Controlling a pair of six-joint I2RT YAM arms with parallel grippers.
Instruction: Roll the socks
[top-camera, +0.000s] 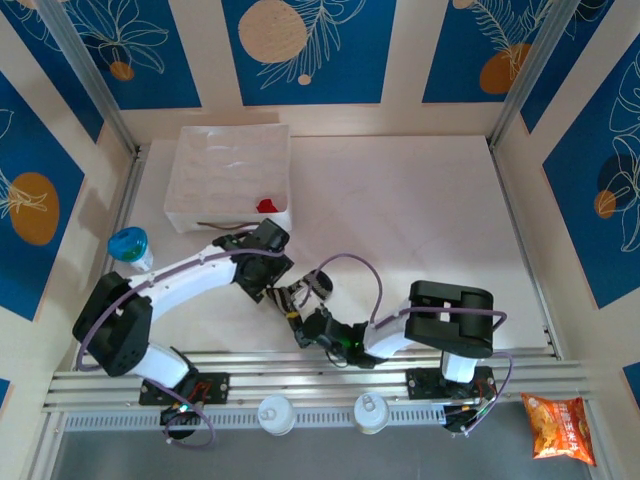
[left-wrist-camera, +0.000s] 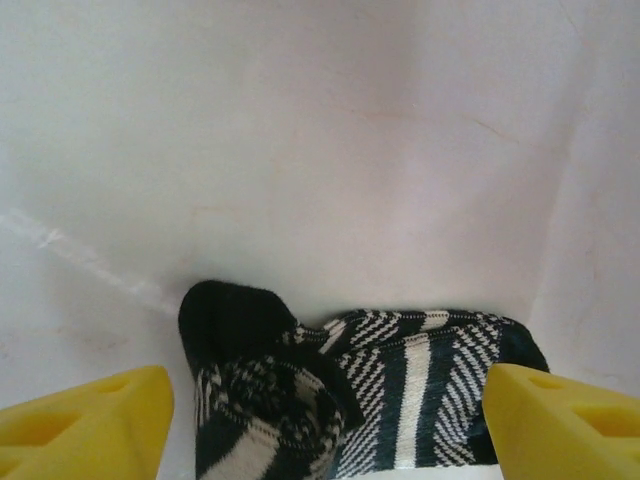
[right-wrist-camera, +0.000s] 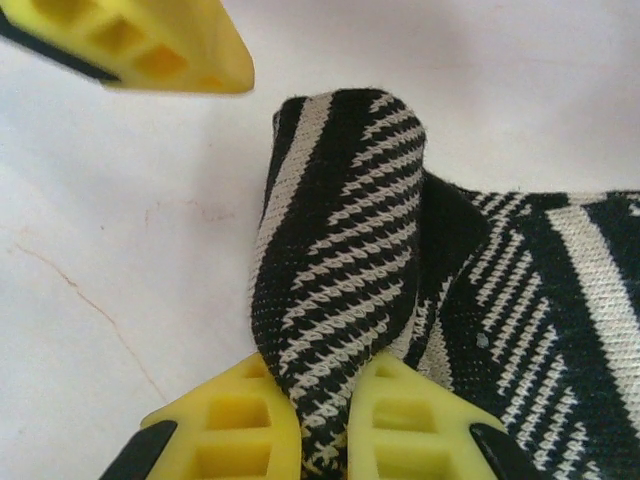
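Observation:
The black and white striped sock (top-camera: 311, 287) lies bunched on the white table in front of the arms. My right gripper (right-wrist-camera: 330, 425) is shut on a raised fold of this striped sock (right-wrist-camera: 345, 260), pinched between its yellow fingers (right-wrist-camera: 235, 430). My left gripper (left-wrist-camera: 325, 430) hangs open over the sock (left-wrist-camera: 400, 385), with one yellow finger (left-wrist-camera: 85, 425) on each side and not touching it. In the right wrist view, a left-gripper finger (right-wrist-camera: 140, 40) shows at the top left. The red sock (top-camera: 266, 205) lies in the near right corner of the tray.
A white moulded tray (top-camera: 225, 165) stands at the back left. A blue-lidded cup (top-camera: 128, 245) sits by the left rail. Two white containers (top-camera: 275, 412) (top-camera: 370, 410) and an orange snack bag (top-camera: 558, 428) lie by the front rail.

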